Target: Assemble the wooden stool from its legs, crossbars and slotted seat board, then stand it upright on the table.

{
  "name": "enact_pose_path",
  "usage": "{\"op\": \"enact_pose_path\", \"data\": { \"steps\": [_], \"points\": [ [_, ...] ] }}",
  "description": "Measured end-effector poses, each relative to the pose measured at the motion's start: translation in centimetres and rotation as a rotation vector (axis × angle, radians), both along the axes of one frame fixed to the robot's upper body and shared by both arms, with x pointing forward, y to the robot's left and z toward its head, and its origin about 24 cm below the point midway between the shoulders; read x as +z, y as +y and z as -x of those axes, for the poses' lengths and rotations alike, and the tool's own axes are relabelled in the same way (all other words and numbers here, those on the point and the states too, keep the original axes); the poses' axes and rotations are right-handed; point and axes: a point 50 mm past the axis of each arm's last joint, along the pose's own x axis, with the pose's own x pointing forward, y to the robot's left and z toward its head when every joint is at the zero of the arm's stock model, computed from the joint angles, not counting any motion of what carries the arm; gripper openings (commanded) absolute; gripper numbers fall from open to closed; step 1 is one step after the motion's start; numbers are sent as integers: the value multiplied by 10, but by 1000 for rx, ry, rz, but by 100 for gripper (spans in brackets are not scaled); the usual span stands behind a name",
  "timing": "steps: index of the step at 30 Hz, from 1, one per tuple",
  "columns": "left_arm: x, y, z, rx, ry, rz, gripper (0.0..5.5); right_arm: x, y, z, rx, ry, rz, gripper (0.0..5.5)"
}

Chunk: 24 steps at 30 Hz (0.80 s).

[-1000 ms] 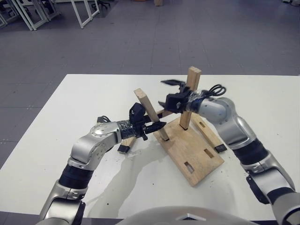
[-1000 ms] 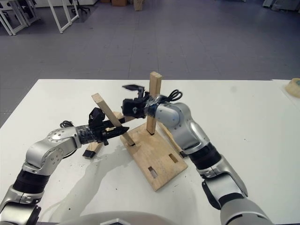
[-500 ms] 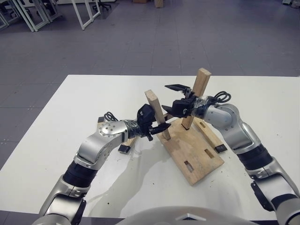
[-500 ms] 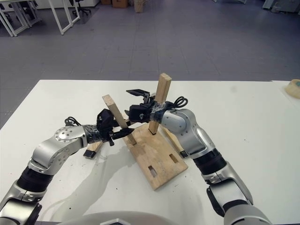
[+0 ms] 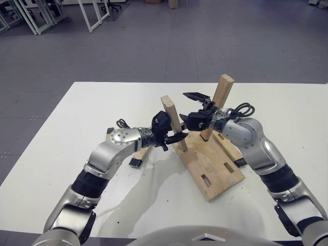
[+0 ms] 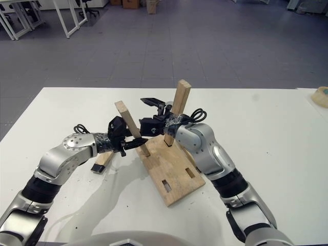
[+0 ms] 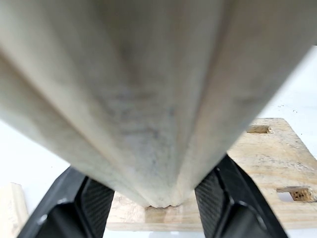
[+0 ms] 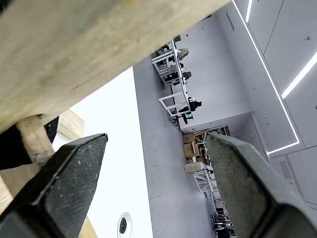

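On the white surface point(image 5: 77, 118) before you lies the slotted seat board point(image 5: 212, 169), with the left leg point(image 5: 170, 114) and the right leg point(image 5: 221, 92) rising tilted from its far end. Your left tool point(image 5: 177, 136) pinches the left leg low down. Your right tool point(image 5: 190, 105) hangs spread between the legs, just beside the right leg.

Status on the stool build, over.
Left gripper shut on left leg, tilted, lower end at seat board. Right gripper open beside right leg, holding nothing. Loose piece by board, not obstructing.
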Motion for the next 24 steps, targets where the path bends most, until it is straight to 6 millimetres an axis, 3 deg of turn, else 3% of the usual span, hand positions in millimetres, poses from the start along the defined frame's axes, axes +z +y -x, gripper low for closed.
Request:
{"op": "enact_pose_path", "data": {
  "steps": [3, 7, 10, 14, 15, 22, 24],
  "points": [
    [0, 0, 0, 0, 3, 1, 205, -1, -2, 4, 2, -13, 16, 364],
    [0, 1, -2, 13, 5, 15, 205, 2, -10, -1, -98, 32, -202, 364],
    [6, 6, -5, 44, 35, 58, 205, 35, -28, -7, -196, -88, -423, 364],
    [11, 11, -6, 52, 60, 80, 205, 45, -33, -6, -217, -145, -466, 364],
    [11, 11, -6, 44, 52, 71, 241, 46, -34, -6, -218, -147, -467, 364],
    [6, 21, -4, 48, 9, -30, 361, 48, -41, -1, -234, -168, -472, 364],
    [-2, 30, 2, 68, 29, -57, 361, 50, -50, 5, -238, -165, -502, 364]
  ]
}}
